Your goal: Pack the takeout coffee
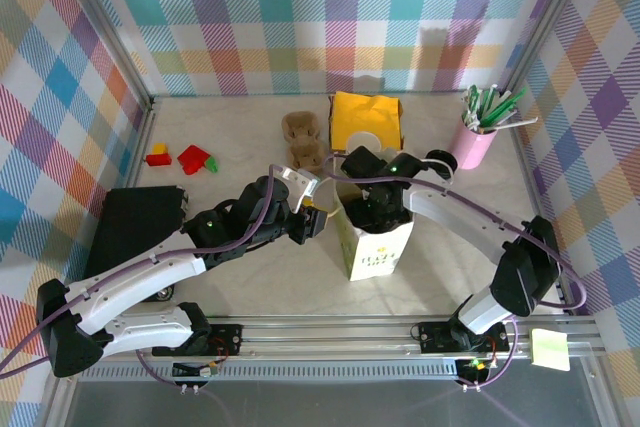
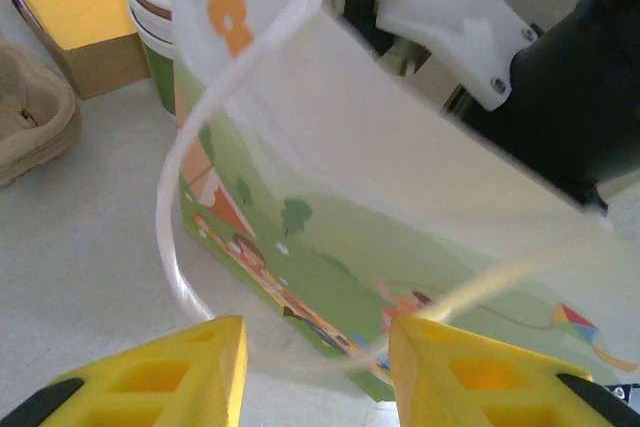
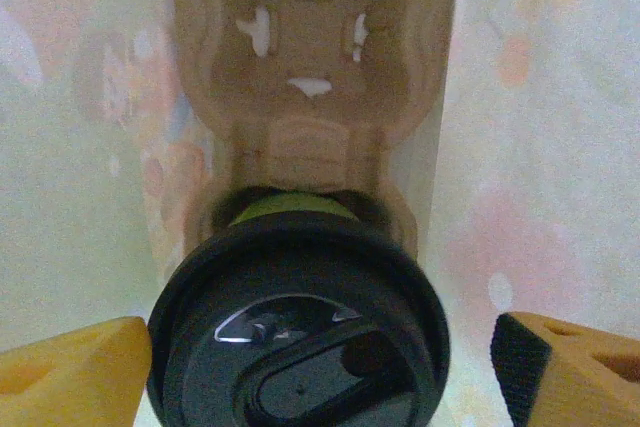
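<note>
Takeout coffee, a black-lidded green paper cup (image 3: pixel 300 347), sits upright inside the printed white paper bag (image 1: pixel 378 247).
From above, the right arm (image 1: pixel 450 209) dips into the bag. Left fingers (image 2: pixel 170 377) are spread, its handle (image 2: pixel 175 207) looping between them. Right fingers (image 3: pixel 80 367) are released, the lid dead centre between them.

Both arms (image 1: pixel 140 282) have white links, black joints, purple cables (image 1: pixel 262 212), yellow gripper fingers (image 2: pixel 170 377)

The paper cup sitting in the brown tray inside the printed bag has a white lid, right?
No, the plastic lid is black, not white. The right wrist view shows it on the green paper cup, sitting in the brown pulp tray inside the printed paper bag.
</note>
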Motion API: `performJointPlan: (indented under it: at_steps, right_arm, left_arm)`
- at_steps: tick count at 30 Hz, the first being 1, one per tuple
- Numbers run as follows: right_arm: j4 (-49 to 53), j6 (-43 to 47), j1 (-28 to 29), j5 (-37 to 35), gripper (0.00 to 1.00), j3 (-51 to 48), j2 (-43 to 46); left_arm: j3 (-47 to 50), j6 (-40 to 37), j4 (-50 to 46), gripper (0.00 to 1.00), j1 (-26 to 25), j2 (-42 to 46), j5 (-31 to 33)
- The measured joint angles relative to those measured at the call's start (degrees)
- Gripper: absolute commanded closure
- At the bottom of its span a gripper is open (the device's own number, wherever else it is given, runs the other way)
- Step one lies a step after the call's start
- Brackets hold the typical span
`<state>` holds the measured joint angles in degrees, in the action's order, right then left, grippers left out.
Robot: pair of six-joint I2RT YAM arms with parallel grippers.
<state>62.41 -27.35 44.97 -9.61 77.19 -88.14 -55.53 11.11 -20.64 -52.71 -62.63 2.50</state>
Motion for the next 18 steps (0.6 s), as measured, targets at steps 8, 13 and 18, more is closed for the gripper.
performJointPlan:
  at_steps: [8,13,18]
  right_arm:
    - [0.87,-0.04,0.02,-0.04,0.08,2.27,2.47]
    - [1.53,-0.04,0.0,-0.28,0.08,3.08,2.54]
    - [2.4,-0.04,0.0,-0.48,0.09,5.31,2.82]
  left_arm:
    - [0.0,0.02,0.0,0.58,0.0,0.0,-0.02]
    - [0.0,0.04,0.0,0.58,0.0,0.0,0.0]
    - [0.0,0.2,0.0,0.58,0.0,0.0,0.0]
